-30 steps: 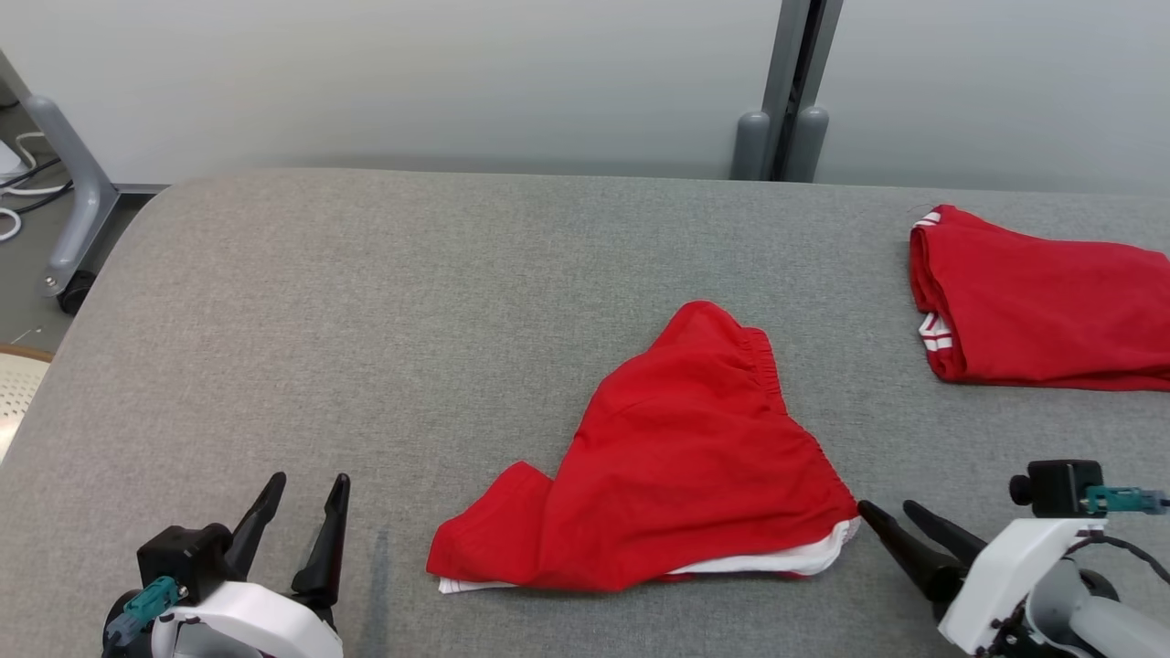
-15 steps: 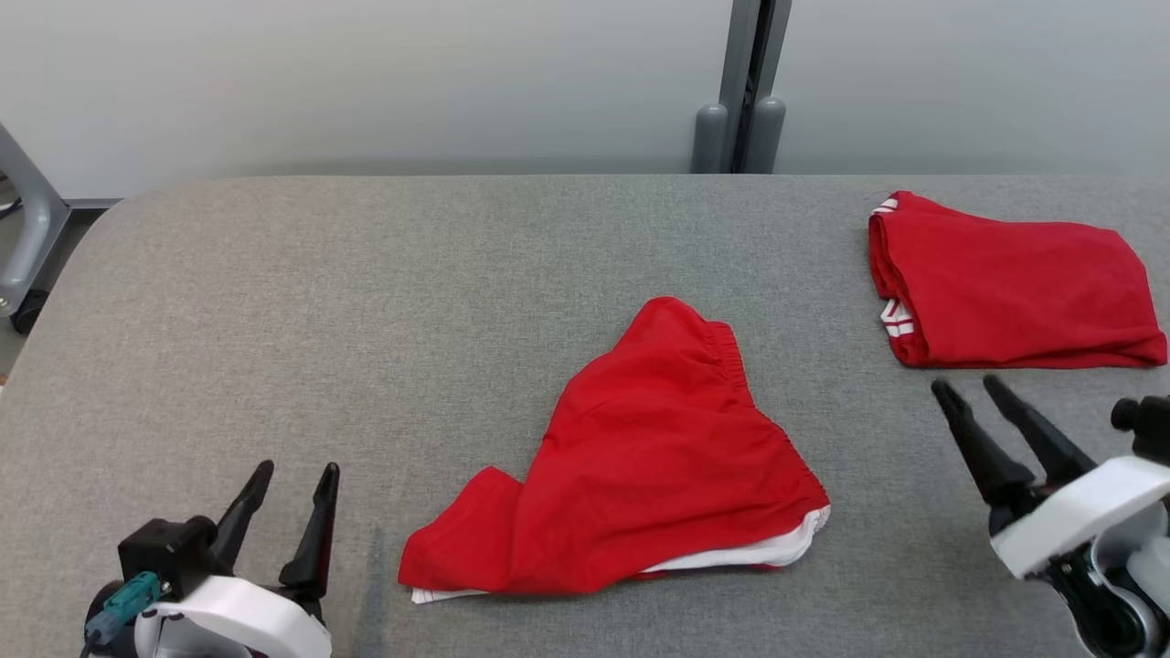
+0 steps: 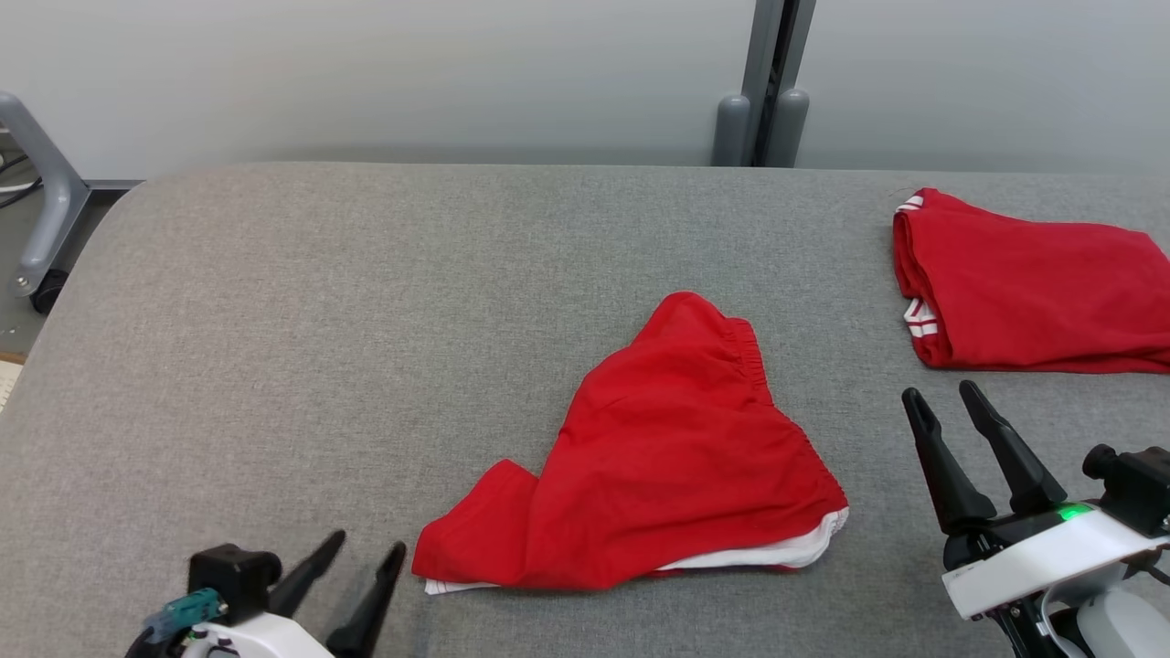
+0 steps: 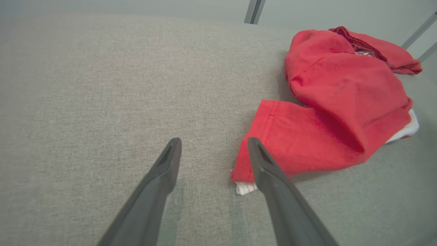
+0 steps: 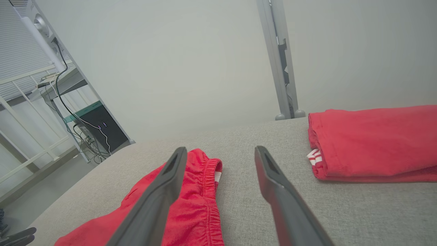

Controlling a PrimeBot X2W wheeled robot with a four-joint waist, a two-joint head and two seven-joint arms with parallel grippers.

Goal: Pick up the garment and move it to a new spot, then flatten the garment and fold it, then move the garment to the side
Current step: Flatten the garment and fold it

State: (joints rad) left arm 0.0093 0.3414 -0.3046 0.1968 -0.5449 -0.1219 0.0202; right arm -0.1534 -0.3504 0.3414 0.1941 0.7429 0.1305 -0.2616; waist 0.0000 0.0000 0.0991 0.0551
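Shorts [image 3: 658, 457] lie diagonally; left jaws, wide and empty, just beside their near corner; right jaws, equally wide, farther off.

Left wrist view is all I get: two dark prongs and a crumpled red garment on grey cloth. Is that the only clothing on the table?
Observer: No. A second red garment, neatly folded, lies at the far right of the table, apart from the crumpled shorts.
Operator: Is the other arm doing anything?
Observer: The right tool is open and empty, over bare table between the two garments, touching neither.
Operator: Anything beyond the table?
Observer: The right wrist view shows a dark box and trailing cables on the floor past the table's edge.
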